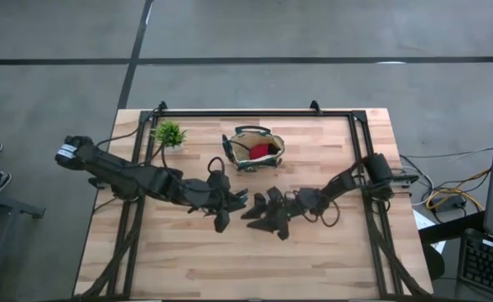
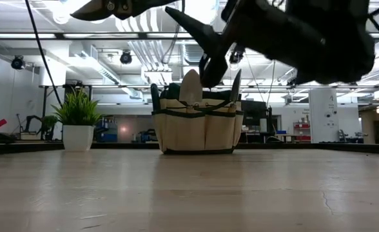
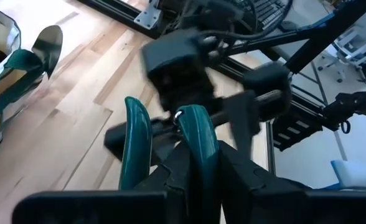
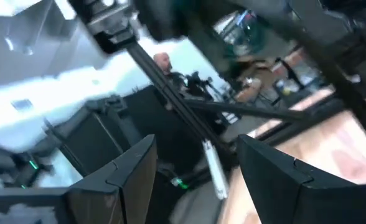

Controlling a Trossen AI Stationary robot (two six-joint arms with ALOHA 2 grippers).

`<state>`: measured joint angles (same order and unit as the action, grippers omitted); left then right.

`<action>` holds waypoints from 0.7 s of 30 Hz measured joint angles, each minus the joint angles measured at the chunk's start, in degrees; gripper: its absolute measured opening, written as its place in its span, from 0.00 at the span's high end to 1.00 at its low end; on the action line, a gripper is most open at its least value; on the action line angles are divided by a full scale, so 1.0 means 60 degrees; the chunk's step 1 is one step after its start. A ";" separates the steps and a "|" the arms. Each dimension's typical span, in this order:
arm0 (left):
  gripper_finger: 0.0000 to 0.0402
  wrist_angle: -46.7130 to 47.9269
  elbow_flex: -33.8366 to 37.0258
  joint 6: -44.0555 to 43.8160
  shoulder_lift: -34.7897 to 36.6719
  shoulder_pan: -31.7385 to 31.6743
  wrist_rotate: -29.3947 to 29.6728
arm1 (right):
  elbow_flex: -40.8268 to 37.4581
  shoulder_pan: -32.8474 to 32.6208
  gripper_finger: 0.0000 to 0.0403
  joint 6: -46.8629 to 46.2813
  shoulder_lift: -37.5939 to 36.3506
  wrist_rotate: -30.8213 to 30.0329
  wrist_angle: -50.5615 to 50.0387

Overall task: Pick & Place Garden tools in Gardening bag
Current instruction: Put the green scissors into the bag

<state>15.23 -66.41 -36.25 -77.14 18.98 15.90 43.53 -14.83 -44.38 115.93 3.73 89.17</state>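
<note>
Left gripper (image 3: 170, 155) is clamped on the teal handles of a pruner (image 3: 198, 134), held up off the table (image 1: 188, 260), with the right gripper (image 1: 259, 210) just beside it, fingers spread wide and holding nothing. Beyond the two grippers sits the bag (image 1: 253, 149) with a trowel (image 2: 191, 87) standing in it, and the potted plant (image 1: 169, 134) is off to the bag's side.

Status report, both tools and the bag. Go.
Left tool shut on green-handled pruner, mid-table, raised. Right tool open, empty, facing it close by. Bag upright at back, tools already inside. Plant left of bag, clear of path.
</note>
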 joint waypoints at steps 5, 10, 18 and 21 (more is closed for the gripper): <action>0.87 0.0074 0.0000 -0.0012 0.0007 0.0000 0.0004 | 0.0511 -0.0007 0.47 -0.1069 0.0673 0.0303 0.0117; 0.87 0.0258 0.0004 -0.0067 0.0007 0.0000 0.0070 | 0.0913 -0.0215 0.47 -0.0210 0.1152 0.0660 0.0063; 0.86 0.0476 0.0004 -0.0328 0.0011 0.0168 0.0000 | 0.0599 -0.0236 0.51 0.2740 -0.0168 0.0312 -0.2955; 0.86 0.0591 0.0007 -0.0385 0.0009 0.0232 0.0004 | 0.0589 -0.0388 0.55 0.4338 -0.1037 -0.0630 -0.5191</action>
<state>18.78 -66.37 -38.56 -77.09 20.38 15.92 47.07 -17.16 -18.36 109.71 -0.04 58.02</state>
